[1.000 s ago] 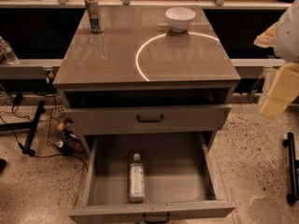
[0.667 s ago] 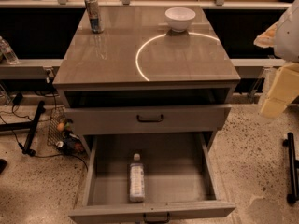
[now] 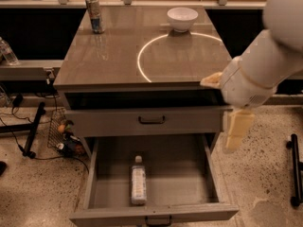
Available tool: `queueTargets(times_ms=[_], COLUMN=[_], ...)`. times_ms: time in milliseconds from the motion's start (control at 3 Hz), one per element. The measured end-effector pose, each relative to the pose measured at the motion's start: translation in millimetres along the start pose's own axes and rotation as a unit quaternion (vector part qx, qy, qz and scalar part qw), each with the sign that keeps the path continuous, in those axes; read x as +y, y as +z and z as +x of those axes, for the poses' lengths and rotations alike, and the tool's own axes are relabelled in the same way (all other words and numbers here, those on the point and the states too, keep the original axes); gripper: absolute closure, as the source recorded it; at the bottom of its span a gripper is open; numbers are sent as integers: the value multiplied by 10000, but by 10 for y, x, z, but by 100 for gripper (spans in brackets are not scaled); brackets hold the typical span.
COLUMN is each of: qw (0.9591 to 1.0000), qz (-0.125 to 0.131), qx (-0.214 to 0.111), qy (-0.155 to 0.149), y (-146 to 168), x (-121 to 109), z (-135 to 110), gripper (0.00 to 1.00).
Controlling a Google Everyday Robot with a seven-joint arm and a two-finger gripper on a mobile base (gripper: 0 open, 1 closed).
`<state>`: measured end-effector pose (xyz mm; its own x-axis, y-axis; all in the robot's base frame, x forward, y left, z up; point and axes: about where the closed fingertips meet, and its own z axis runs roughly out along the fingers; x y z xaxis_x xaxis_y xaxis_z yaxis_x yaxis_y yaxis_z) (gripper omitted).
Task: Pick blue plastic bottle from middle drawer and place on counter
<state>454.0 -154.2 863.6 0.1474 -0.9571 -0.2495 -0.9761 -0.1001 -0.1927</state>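
The blue plastic bottle (image 3: 138,182) lies flat on the floor of the open middle drawer (image 3: 90,178), cap pointing to the back, near the drawer's middle. The drawer is pulled out below a closed grey drawer (image 3: 151,121) with a dark handle. The counter (image 3: 113,56) is the glossy brown top with a white circular line (image 3: 142,56). My gripper (image 3: 236,126) hangs off the white arm at the cabinet's right front corner, above and to the right of the drawer and well apart from the bottle. It holds nothing that I can see.
A metallic can (image 3: 95,15) stands at the counter's back left and a white bowl (image 3: 182,18) at the back right. Cables and a black stand (image 3: 33,129) lie on the floor to the left. A black frame (image 3: 295,169) is on the right.
My arm has swung left from the right edge of view to the cabinet's right front corner. The bottle and the drawer have not moved.
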Motion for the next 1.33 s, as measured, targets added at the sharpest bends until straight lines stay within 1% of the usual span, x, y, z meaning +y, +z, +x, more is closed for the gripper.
queueTargets(times_ms=[333,1000,1333], qw=[9965,9953,9800], qz=[-158,-236,-163], qx=[-345,-418,-503], qy=[-748,-842,-1919], y=[540,535,1170], x=[9,14,-148], z=[-160,-163,-319], gripper=[0,0,0])
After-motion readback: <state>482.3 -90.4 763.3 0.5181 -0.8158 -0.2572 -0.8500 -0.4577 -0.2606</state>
